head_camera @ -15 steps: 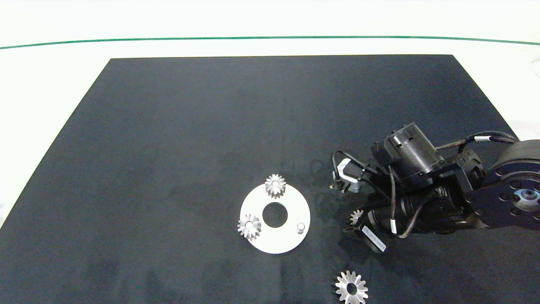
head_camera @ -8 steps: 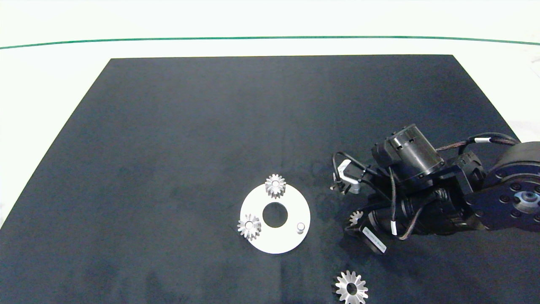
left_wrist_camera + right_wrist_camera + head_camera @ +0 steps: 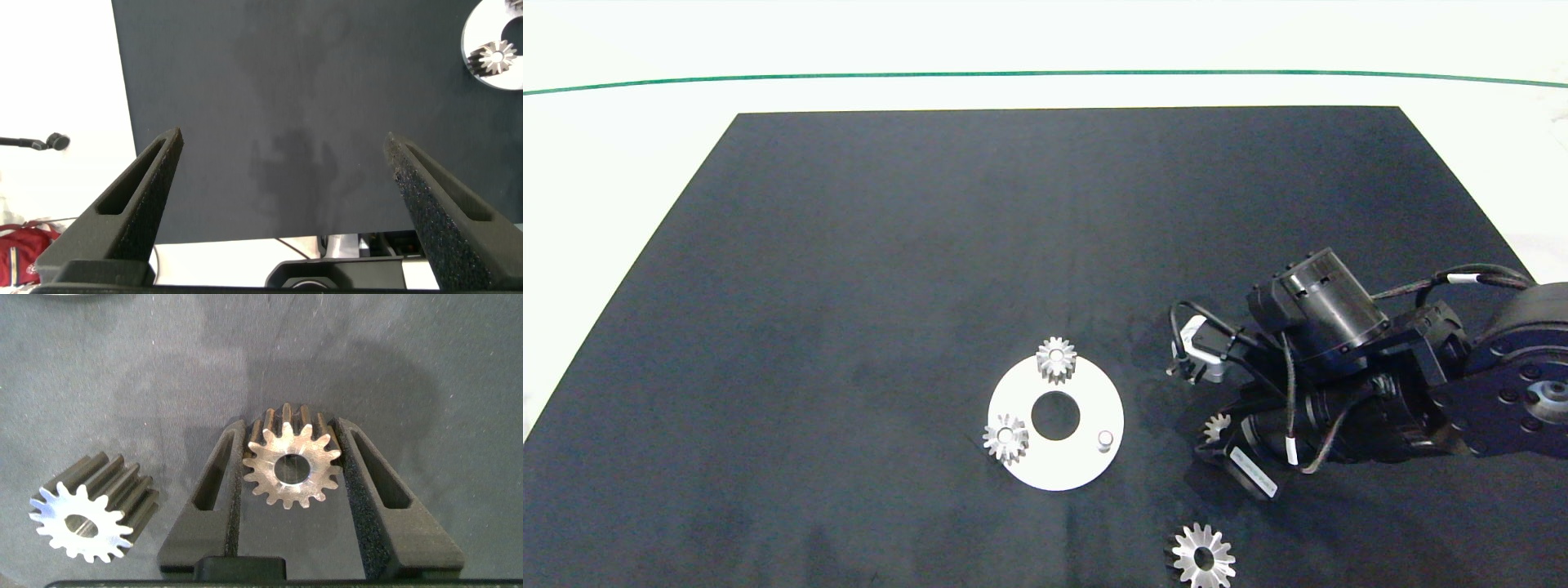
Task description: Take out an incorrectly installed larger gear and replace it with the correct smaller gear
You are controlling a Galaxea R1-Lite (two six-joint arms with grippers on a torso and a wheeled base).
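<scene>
The black mat (image 3: 1045, 269) carries the white disc plate (image 3: 1068, 469), which has two small gears and one bare peg (image 3: 1105, 440). Right of the plate, the right gripper (image 3: 290, 469) clamps the smaller gear (image 3: 292, 467) and has shifted slightly nearer since a second ago, suggesting the pick is complete. The larger gear (image 3: 1202, 559) lies discarded at the near edge. The left gripper (image 3: 282, 155) is parked wide at the mat's left.

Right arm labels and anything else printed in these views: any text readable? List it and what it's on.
None readable.
White tag on the right gripper body: print too small to read.
White bands on the arm cables: no legible characters.
The smaller gear between the jaws, the larger gear, the white disc: no markings visible.
Left wrist view: no text.
</scene>
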